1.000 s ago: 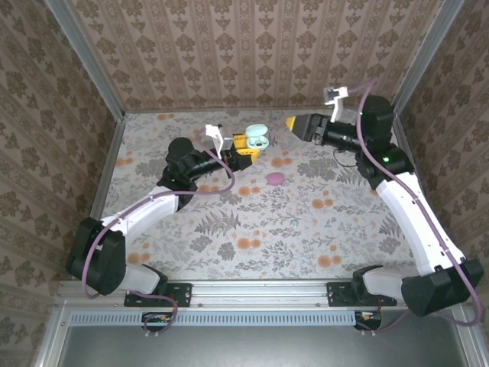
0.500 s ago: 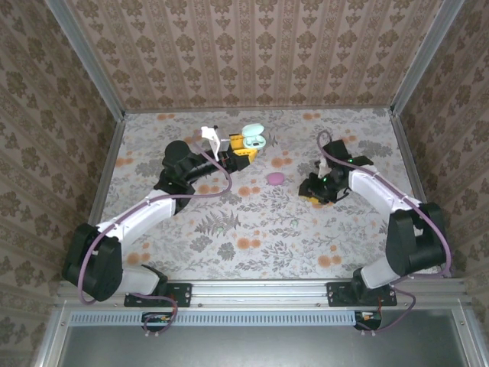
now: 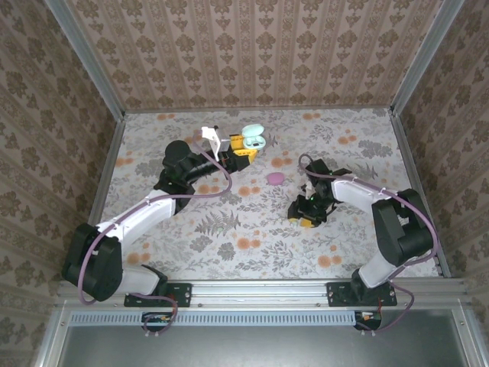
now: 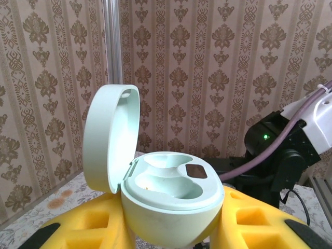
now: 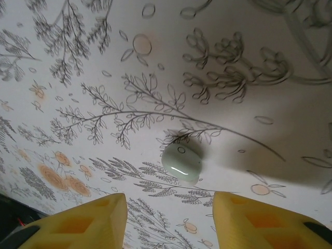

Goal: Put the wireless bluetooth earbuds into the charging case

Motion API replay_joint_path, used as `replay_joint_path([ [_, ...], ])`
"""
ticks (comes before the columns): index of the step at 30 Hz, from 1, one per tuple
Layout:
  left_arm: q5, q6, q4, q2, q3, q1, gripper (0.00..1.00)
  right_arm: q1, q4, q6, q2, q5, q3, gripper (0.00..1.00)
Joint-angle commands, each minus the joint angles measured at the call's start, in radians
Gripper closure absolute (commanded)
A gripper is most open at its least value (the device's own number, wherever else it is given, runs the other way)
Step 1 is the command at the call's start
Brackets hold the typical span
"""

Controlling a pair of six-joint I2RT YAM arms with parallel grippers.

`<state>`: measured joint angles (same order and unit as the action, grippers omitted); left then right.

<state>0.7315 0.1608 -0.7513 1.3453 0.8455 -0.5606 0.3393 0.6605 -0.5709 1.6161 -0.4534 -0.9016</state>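
Pale mint rounded plastic earbud (image 5: 181, 162) lies on the floral counter (image 5: 78, 78) just ahead of the right tool (image 5: 168, 218), newly swung down over it (jaws apart, empty), poised to pick. Left tool (image 3: 243, 147) clenches the open mint oval charging case (image 4: 171, 197).

From high behind the arm bases (image 3: 164, 289) we look down over the whole floral table (image 3: 252, 229). At the left wrist we look level, very close on the open mint case (image 4: 171, 202), toward the right arm (image 4: 280, 150); the overhead view shares both. At the right wrist we face straight down, near the table.
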Motion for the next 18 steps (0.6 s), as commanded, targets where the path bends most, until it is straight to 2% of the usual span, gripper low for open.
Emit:
replay_joint_path([
  [1, -0.002, -0.018, -0.014, -0.017, 0.013, 0.009, 0.68, 0.018, -0.039, -0.048, 0.029, -0.003, 0.019, 0.51],
  [8, -0.001, -0.020, -0.010, -0.021, 0.007, 0.010, 0.68, 0.049, -0.082, -0.097, 0.043, 0.000, 0.041, 0.52],
  [18, -0.006, -0.025, 0.000, -0.025, 0.007, 0.011, 0.68, 0.075, -0.188, -0.154, 0.017, -0.097, 0.038, 0.52],
])
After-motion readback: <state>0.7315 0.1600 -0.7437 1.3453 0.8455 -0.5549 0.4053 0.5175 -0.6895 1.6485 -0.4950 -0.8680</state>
